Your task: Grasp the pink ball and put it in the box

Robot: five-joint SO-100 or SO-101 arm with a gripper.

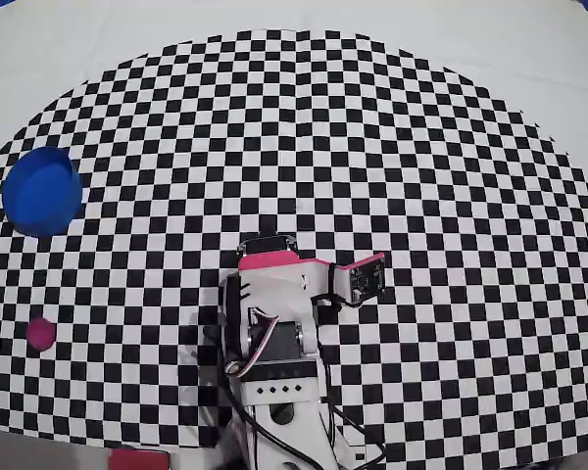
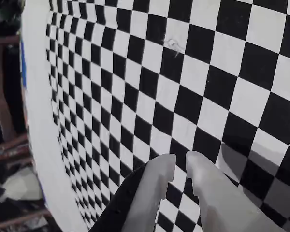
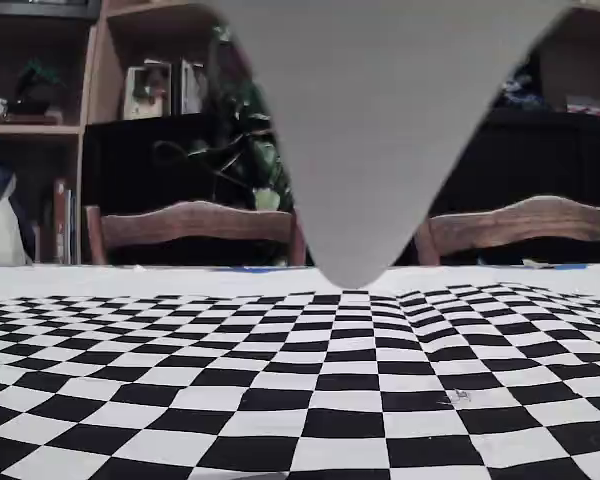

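In the overhead view the pink ball (image 1: 41, 333) lies on the checkered mat at the lower left. The box (image 1: 41, 191), a round blue cup, stands upright further up the left edge, several squares from the ball. My arm (image 1: 274, 313) is folded at the bottom centre, far to the right of both. In the wrist view my gripper (image 2: 181, 162) hovers over bare checker squares. Its two pale fingers (image 2: 157, 186) stand almost together, with only a thin slit and nothing between them. Neither ball nor box shows in the wrist or fixed views.
A pink-red block (image 1: 137, 458) lies at the overhead view's bottom edge. In the fixed view a blurred grey shape (image 3: 365, 130) hangs from the top, and two wooden chairs (image 3: 195, 225) stand beyond the mat's far edge.
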